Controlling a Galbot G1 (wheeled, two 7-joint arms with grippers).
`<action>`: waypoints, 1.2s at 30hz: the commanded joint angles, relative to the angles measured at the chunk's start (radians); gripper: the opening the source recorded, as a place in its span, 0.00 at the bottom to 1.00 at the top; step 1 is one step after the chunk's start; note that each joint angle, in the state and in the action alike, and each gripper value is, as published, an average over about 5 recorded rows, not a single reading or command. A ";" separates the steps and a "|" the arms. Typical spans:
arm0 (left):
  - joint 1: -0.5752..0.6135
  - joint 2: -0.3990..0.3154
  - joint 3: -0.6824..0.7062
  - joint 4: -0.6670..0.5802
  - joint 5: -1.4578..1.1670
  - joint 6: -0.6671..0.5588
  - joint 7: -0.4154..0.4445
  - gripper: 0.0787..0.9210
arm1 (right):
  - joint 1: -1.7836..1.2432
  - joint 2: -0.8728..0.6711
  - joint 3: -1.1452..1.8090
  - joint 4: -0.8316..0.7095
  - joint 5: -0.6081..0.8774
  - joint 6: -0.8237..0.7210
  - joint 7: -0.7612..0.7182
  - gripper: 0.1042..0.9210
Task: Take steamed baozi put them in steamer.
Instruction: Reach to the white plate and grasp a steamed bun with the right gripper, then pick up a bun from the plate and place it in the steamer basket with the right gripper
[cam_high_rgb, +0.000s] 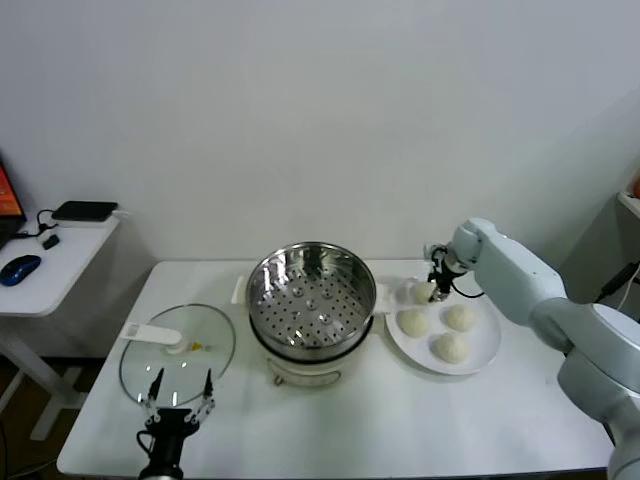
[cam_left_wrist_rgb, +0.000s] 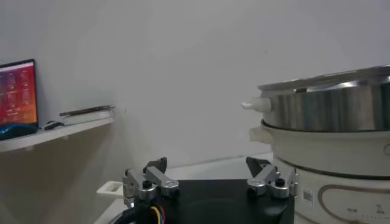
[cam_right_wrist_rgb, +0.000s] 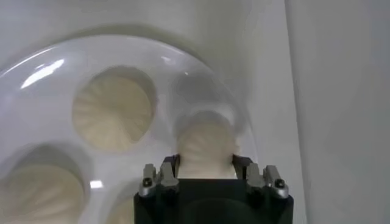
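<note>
Right gripper (cam_high_rgb: 436, 291) with fingers clamped on one steamed baozi (cam_right_wrist_rgb: 206, 145) on the white plate (cam_high_rgb: 487, 352), right of the empty steamer (cam_high_rgb: 310, 300); left gripper (cam_high_rgb: 178, 393), fingers apart, beside the glass lid (cam_high_rgb: 176, 352)

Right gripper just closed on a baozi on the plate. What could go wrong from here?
1. The right gripper pinches a soft baozi; it could dent or slip on the lift.
2. Three other baozi lie close by on the plate, so a crooked lift might nudge them.
3. The steamer rim stands well above the plate; a low carry could clip it.
</note>
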 joint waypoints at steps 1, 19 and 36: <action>0.004 -0.023 -0.003 -0.005 0.001 0.001 -0.002 0.88 | 0.037 -0.039 -0.064 0.081 0.048 -0.005 0.001 0.60; 0.015 -0.022 -0.005 -0.023 0.010 -0.008 -0.010 0.88 | 0.594 -0.189 -0.484 0.597 0.473 0.120 -0.028 0.61; 0.024 -0.032 -0.002 -0.036 0.009 -0.028 -0.017 0.88 | 0.671 0.131 -0.666 0.550 0.547 0.499 -0.063 0.64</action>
